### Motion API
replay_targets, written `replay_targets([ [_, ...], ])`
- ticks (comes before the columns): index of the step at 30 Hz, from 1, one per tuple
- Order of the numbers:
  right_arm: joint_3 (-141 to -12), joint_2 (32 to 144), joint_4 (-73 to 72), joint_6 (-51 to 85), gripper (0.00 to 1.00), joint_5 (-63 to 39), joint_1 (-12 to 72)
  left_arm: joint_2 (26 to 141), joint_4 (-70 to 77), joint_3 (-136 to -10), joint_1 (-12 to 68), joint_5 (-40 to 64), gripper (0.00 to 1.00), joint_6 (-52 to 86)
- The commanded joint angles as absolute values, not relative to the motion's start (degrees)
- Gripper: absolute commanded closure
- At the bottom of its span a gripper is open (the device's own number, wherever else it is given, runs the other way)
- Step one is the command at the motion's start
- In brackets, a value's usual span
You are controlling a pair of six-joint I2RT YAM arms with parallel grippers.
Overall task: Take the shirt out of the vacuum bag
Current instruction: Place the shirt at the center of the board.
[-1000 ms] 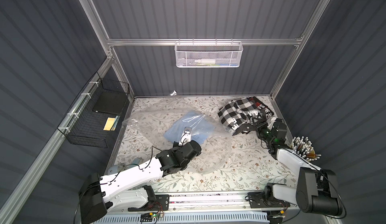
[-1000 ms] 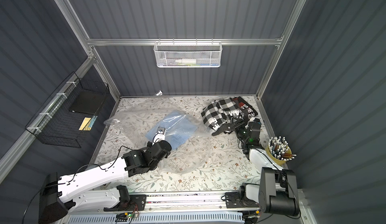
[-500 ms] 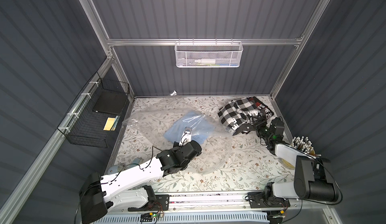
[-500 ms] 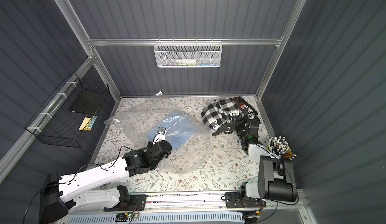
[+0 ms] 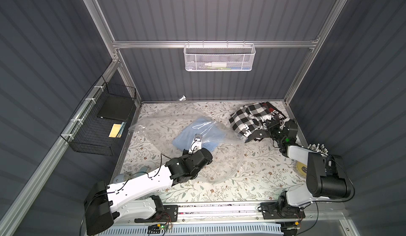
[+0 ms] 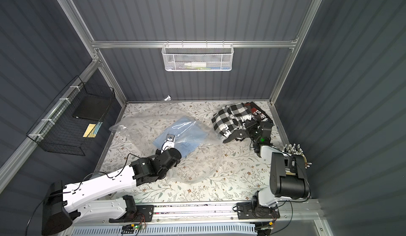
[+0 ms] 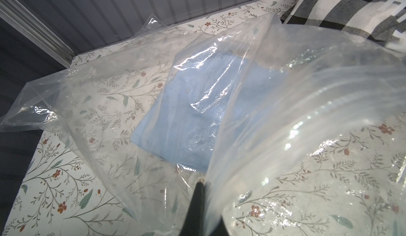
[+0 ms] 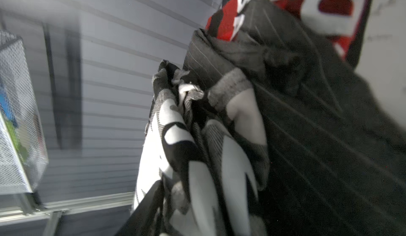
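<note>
The clear vacuum bag (image 5: 226, 158) (image 6: 197, 166) lies crumpled across the middle of the floral table. The folded light-blue shirt (image 5: 202, 129) (image 6: 184, 129) (image 7: 197, 114) sits inside it. My left gripper (image 7: 198, 186) (image 5: 193, 152) is shut on a pinch of the bag's near plastic edge, just in front of the shirt. My right gripper (image 5: 262, 134) (image 6: 240, 134) is pushed into a pile of checked and black-red clothes (image 5: 252, 118) at the back right. Checked cloth bunches between its jaws; only one dark finger (image 8: 149, 204) shows, blurred.
A yellow cup of pens (image 5: 317, 148) stands at the right edge by the right arm. A black wire basket (image 5: 98, 125) hangs on the left wall. A white mesh basket (image 5: 219, 57) hangs on the back wall.
The right arm has reached further into the clothes pile and its jaws have narrowed around the cloth. The left arm and the bag have not moved.
</note>
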State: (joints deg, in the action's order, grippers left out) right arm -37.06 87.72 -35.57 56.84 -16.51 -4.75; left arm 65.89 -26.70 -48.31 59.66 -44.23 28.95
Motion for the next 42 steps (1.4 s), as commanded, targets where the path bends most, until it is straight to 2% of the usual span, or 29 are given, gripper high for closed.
replay_targets([
  [1,-39.50,88.14,-38.34,56.13,0.66,-16.55,-5.00,66.22,-26.54,-48.64,59.77,-44.57,1.00,28.75],
  [6,-41.41,88.89,-38.76,54.73,0.96,-15.38,-5.01,66.27,-26.39,-48.56,59.78,-44.41,1.00,28.83],
  [7,-41.91,89.01,-38.55,54.14,1.00,-15.38,-5.01,66.27,-26.41,-48.57,59.77,-44.39,1.00,28.84],
  [20,-36.73,88.70,-41.59,43.95,1.00,-2.06,-4.75,66.41,-26.10,-48.27,59.76,-43.86,1.00,29.12],
  [27,-35.52,87.55,-37.37,41.20,1.00,9.71,-4.65,66.05,-26.15,-48.22,59.76,-43.46,1.00,29.00],
  [35,-38.86,91.29,-31.01,41.61,1.00,10.37,-4.57,66.46,-26.04,-48.33,59.77,-43.31,1.00,28.99],
  [36,-38.69,91.23,-30.96,41.49,0.99,11.31,-4.62,66.45,-26.04,-48.25,59.79,-43.24,1.00,28.93],
  [38,-38.89,90.84,-29.88,41.28,0.88,12.30,-4.57,66.24,-26.02,-48.25,59.77,-43.24,1.00,28.94],
  [42,-38.12,86.01,-26.07,43.34,0.60,12.79,-4.50,66.09,-26.25,-48.41,59.79,-43.33,1.00,28.90],
])
